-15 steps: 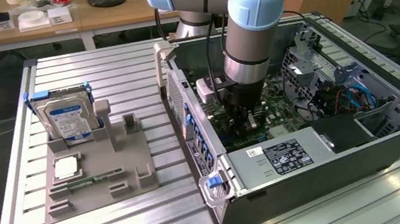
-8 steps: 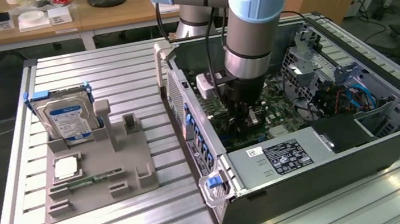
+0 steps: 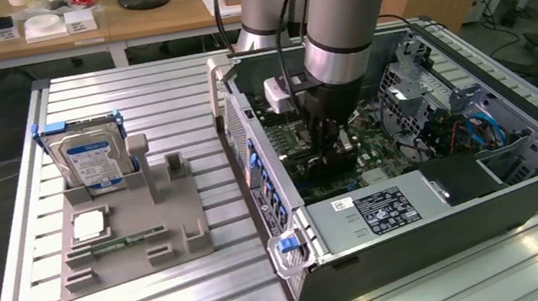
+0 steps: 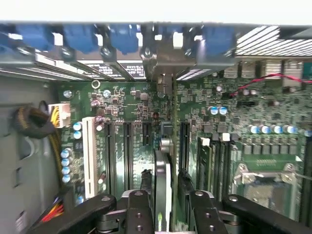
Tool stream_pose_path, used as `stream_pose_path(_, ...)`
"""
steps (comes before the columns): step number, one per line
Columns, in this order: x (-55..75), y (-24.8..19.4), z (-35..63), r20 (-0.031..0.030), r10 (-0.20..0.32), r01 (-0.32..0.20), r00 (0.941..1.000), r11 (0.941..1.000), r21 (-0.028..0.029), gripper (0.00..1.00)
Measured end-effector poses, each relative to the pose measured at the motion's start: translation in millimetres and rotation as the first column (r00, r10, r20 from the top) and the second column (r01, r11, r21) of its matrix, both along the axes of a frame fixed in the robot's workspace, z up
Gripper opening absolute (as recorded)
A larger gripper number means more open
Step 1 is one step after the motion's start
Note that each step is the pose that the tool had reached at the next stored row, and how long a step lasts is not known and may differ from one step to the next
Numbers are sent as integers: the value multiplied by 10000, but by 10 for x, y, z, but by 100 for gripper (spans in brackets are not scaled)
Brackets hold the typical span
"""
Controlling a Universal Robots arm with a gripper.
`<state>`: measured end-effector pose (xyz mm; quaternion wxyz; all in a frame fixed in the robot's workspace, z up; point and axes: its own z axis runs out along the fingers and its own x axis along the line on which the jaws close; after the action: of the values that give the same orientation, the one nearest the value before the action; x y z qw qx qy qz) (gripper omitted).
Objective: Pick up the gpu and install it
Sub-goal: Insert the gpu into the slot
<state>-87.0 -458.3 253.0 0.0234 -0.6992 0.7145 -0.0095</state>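
While the black two-fingered gripper [image 4: 163,204] reached down inside the open grey computer case [image 3: 444,237], its narrowly parted fingers [image 4: 138,209] clasped the gpu [image 4: 162,187], a thin dark circuit card seen edge-on, standing upright on the green motherboard [image 4: 214,131]. The card's lower edge and bracket were hard to make out.

Claw [image 3: 329,160] deep inside open computer case [image 3: 520,189], hard drive [image 3: 92,163] on gray stand [image 3: 157,241].
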Motion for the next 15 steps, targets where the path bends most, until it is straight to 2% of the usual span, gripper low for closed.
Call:
stream_pose_path(5,0,1,188,35,0,0,10000,10000,-1,35)
stream_pose_path(8,0,1,187,39,0,0,10000,10000,1,34)
stream_pose_path(9,-1,1,187,39,0,0,10000,10000,0,27)
stream_pose_path(11,-1,0,187,38,0,0,10000,10000,0,27)
stream_pose_path(14,-1,0,188,39,0,0,10000,10000,-1,11)
stream_pose_path(15,-1,0,187,39,0,0,10000,10000,0,11)
